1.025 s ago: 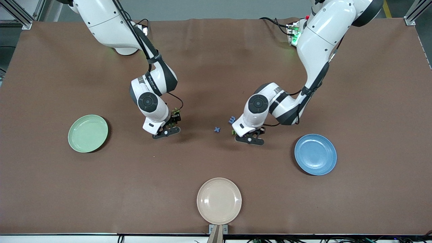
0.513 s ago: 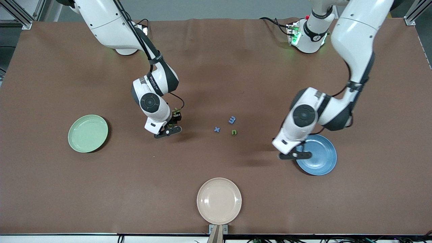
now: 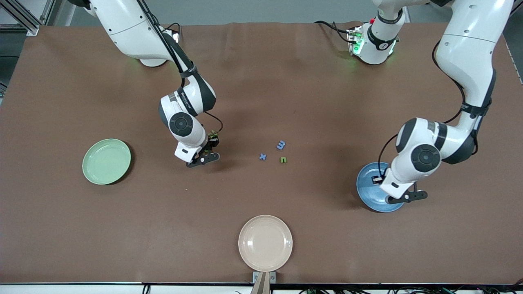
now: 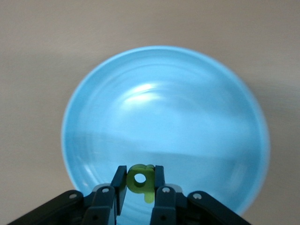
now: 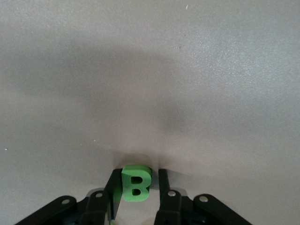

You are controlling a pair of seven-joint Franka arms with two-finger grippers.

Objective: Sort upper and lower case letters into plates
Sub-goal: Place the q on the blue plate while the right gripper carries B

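Note:
My left gripper (image 4: 139,174) is shut on a small yellow-green lower-case letter (image 4: 140,179), a ring with a tail. It hangs over the blue plate (image 4: 168,117), inside its rim; in the front view this gripper (image 3: 405,197) covers part of the blue plate (image 3: 369,185). My right gripper (image 5: 138,180) is low on the table between the pale green plate (image 3: 106,161) and the loose letters. A green capital B (image 5: 136,182) stands between its fingers: one finger touches it and a thin gap shows at the other. Three letters lie mid-table: blue x (image 3: 262,156), blue m (image 3: 280,144), green letter (image 3: 283,159).
A cream-beige plate (image 3: 265,243) sits at the table edge nearest the front camera. The brown table cover (image 3: 261,81) runs bare toward the arm bases. A small box with a green light (image 3: 354,41) stands by the left arm's base.
The left arm has swung from the loose letters to over the blue plate, with the yellow-green letter in its grip. The right arm has barely moved; its fingers have drawn in around the B.

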